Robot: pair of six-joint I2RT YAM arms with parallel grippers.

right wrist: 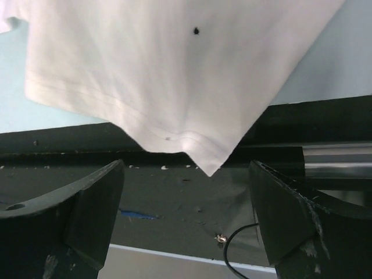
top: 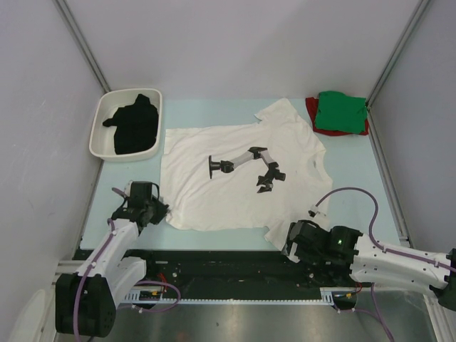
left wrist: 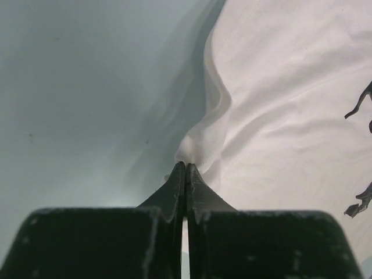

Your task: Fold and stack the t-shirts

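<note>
The large white t-shirt [top: 235,199] lies spread flat mid-table, with a black print [top: 246,165] on it. My left gripper [top: 161,211] is at its near left corner, and in the left wrist view the gripper [left wrist: 186,166] is shut on a raised pinch of the white cloth [left wrist: 290,87]. My right gripper [top: 288,246] is open at the near right sleeve. In the right wrist view the sleeve corner [right wrist: 174,75] hangs just beyond the open gripper [right wrist: 186,170], untouched. A folded green shirt [top: 340,112] lies on a red shirt [top: 311,107] at the back right. A black shirt [top: 134,127] lies crumpled in a tray.
The white rounded tray [top: 95,140] stands at the back left. A black rail [top: 214,261] runs along the table's near edge, under the sleeve corner. Grey walls and metal posts close in the left, right and back sides.
</note>
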